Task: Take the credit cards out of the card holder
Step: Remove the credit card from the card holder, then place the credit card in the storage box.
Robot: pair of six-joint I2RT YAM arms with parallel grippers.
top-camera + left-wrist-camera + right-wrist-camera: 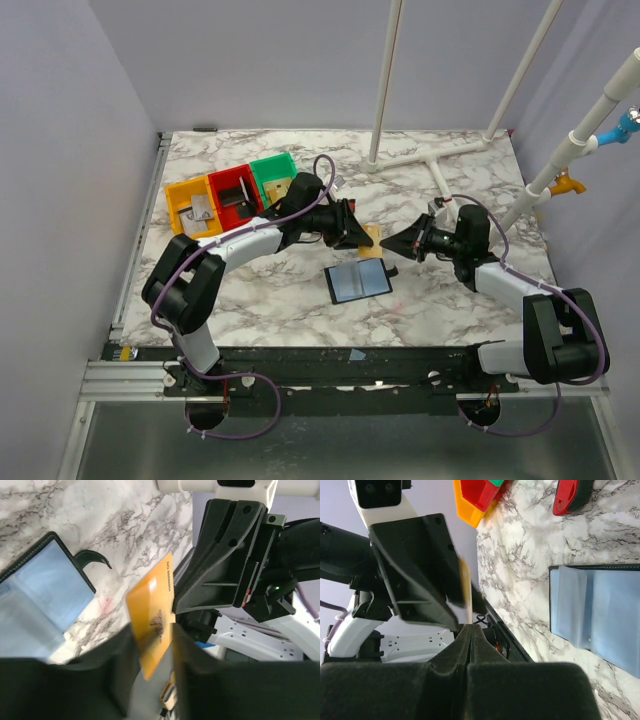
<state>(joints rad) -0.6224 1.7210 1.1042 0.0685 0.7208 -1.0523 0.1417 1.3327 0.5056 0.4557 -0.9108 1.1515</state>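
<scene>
Pinching the gold credit card (150, 625) by its edge above the marble table (270, 295), your right gripper (471, 630) is gripping it tight. Your left gripper (152, 637) is straddling the same card, but whether it is clamping is unclear. The card holder (358, 281) is lying open nearby.

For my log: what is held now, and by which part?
The gold credit card, pinched at one edge by the right tool; whether the left tool grips is unclear.

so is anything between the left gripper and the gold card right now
Nothing visible. The gold card sits between the fingers of the left gripper, and the right gripper pinches its other edge. Whether the left one has clamped it is unclear. The open card holder lies apart on the table.
</scene>
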